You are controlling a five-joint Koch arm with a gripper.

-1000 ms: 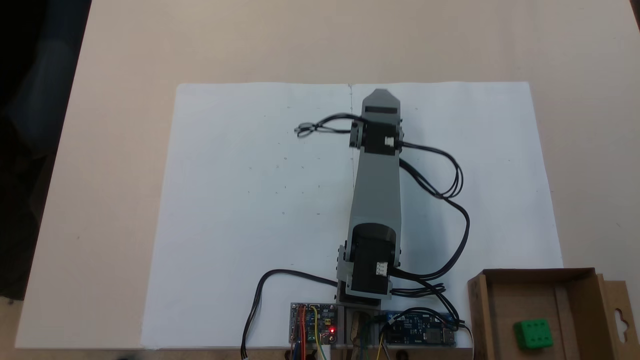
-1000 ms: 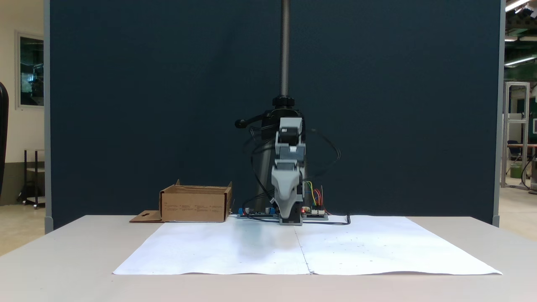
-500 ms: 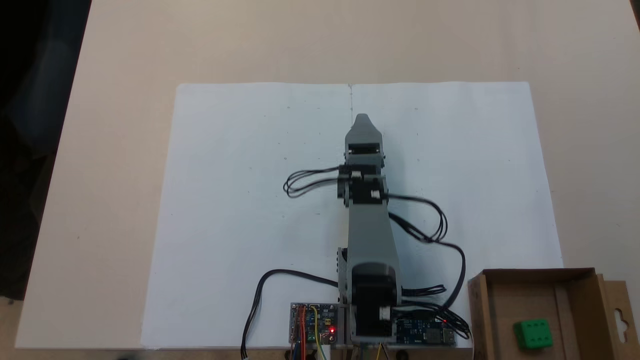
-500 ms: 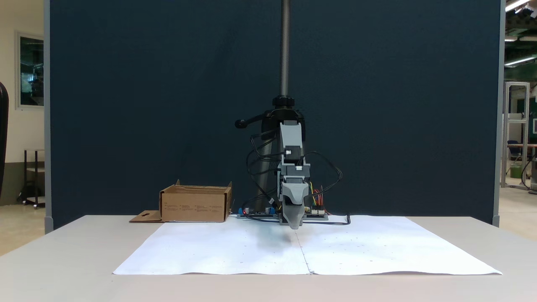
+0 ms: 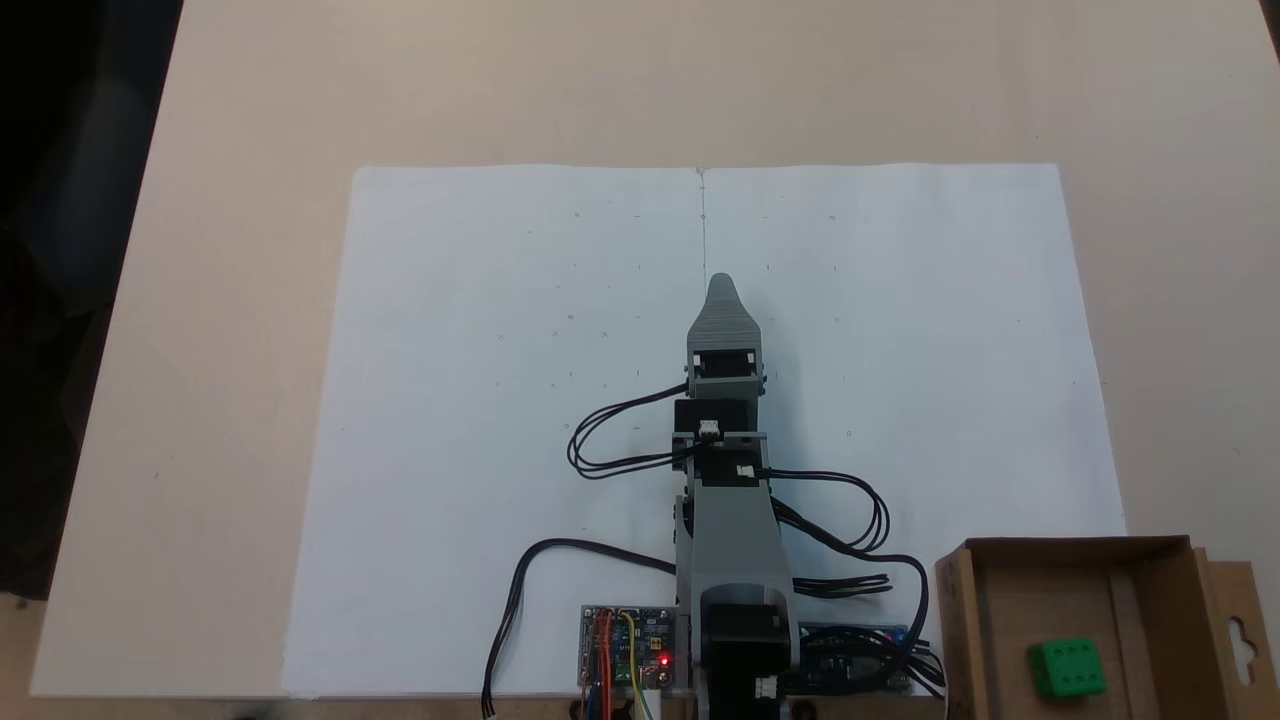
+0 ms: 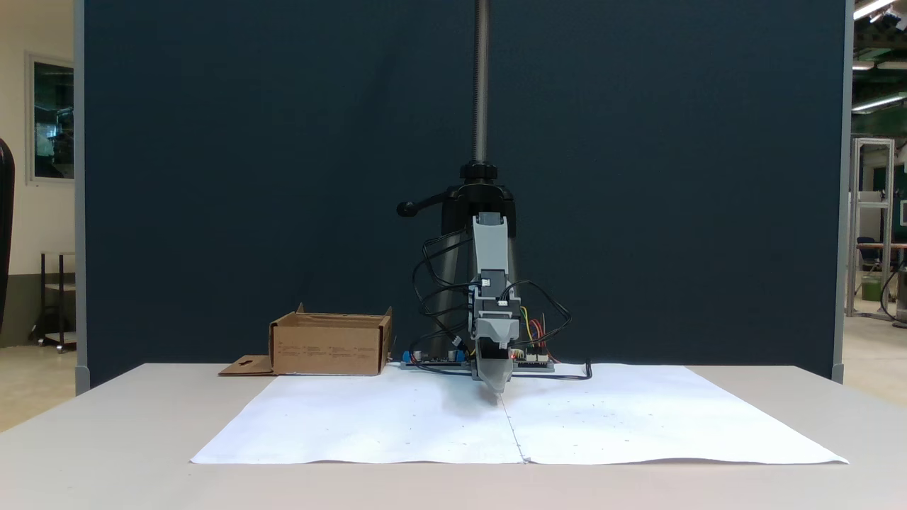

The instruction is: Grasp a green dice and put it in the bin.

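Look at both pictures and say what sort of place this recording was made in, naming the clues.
Probably a lab or workshop hall. A dark partition panel screens a table; beyond it hang strip lights, and a metal frame rack stands there. Bare circuit boards and loose cables sit by the arm's base.

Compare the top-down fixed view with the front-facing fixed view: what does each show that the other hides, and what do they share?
The top-down view looks into the bin and shows the green dice lying inside. The front view shows the bin's outer wall, the dark partition and the pole behind the arm. Both show the gripper low over the white paper, the bin and the circuit boards.
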